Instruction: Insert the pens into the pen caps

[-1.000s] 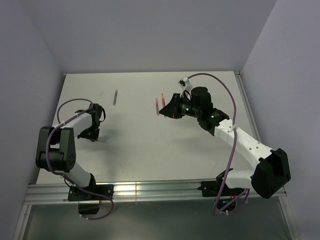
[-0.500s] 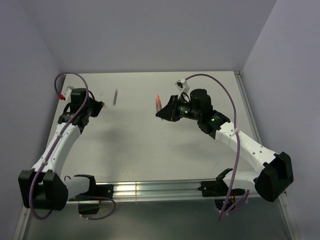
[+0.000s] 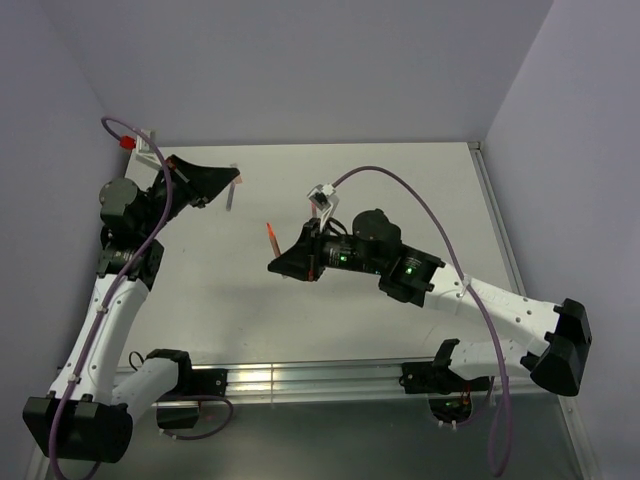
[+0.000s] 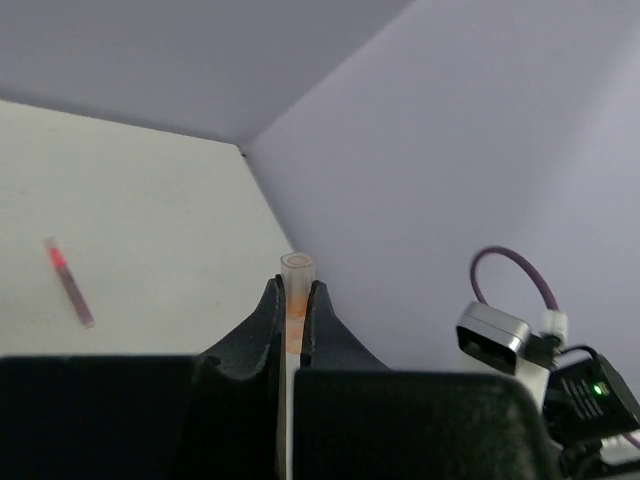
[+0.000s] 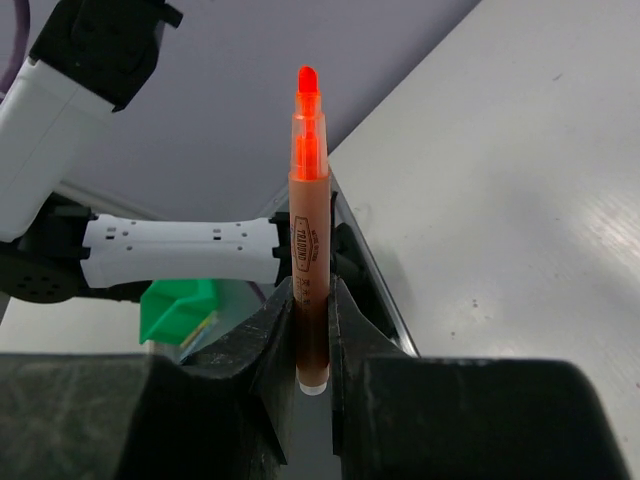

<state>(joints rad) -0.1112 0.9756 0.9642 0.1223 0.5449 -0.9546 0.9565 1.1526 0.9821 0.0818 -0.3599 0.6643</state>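
Note:
My left gripper (image 3: 233, 177) is raised over the table's far left and is shut on a pale pinkish pen cap (image 4: 297, 290), whose open end pokes past the fingertips (image 4: 270, 300). My right gripper (image 3: 276, 264) is in mid-air over the table's middle. It is shut on a red-orange pen (image 3: 271, 236), which stands out of the jaws with its bright tip free (image 5: 307, 80). A dark grey pen (image 3: 231, 198) lies on the table beside the left gripper. A thin stick with a red end (image 4: 68, 283) lies on the table in the left wrist view. A clear cap is on its red end.
The white table (image 3: 400, 200) is walled at the back and on both sides. A metal rail (image 3: 300, 380) runs along its near edge. Purple cables (image 3: 400, 180) loop above both arms. The left arm's white link (image 5: 170, 250) and a green object (image 5: 180, 310) show behind the held pen.
My left arm has lifted from low at the table's left and swung up and right with the cap. My right gripper has carried the pen left and toward the near edge.

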